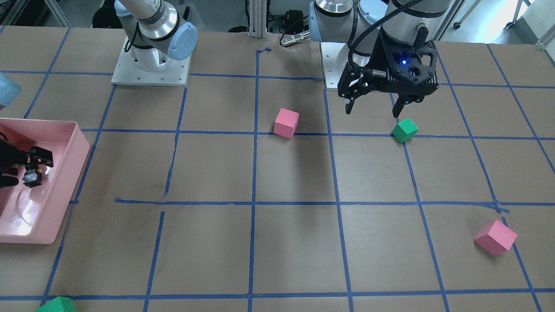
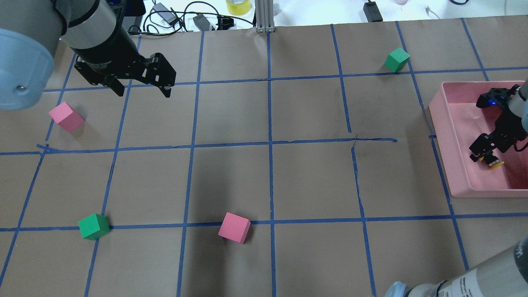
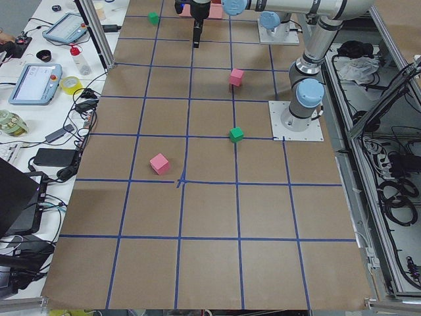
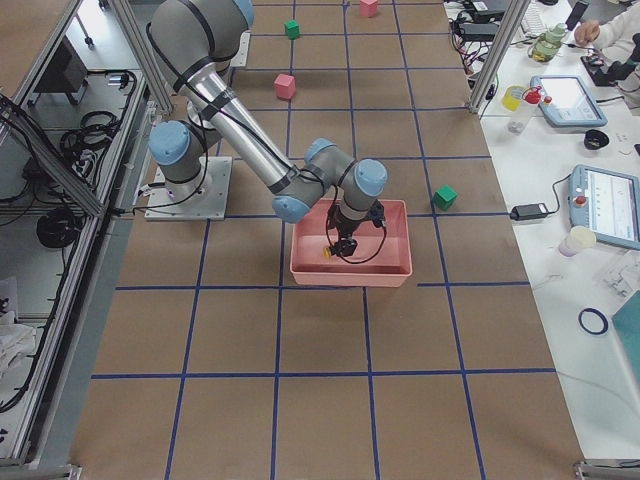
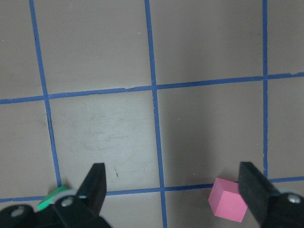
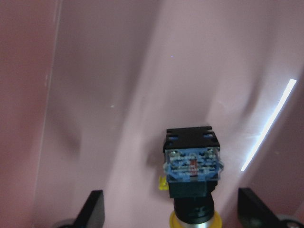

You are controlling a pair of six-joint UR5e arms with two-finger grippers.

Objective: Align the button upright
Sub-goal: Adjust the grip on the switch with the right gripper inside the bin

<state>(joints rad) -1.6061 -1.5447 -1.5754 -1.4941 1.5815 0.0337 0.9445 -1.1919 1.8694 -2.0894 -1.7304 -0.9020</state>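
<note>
Wide table (image 1: 295, 247) covered in brown paper, blue tape lines (image 1: 253, 173) marking square grid; some tape torn and crooked near middle. Soft dark shadows fall across paper; lighting even, from above. Aluminium frame post (image 2: 262, 14) stands at far table edge, black cables (image 2: 198, 12) and yellow tape roll (image 2: 238, 5) behind it. White workbench (image 3: 33, 115) runs along one long side, holding teach pendants (image 3: 36, 83), bottle (image 3: 81, 60), more cables. Opposite side: grey floor (image 3: 385, 131) strewn with coiled black cables, edged by metal rails.
</note>
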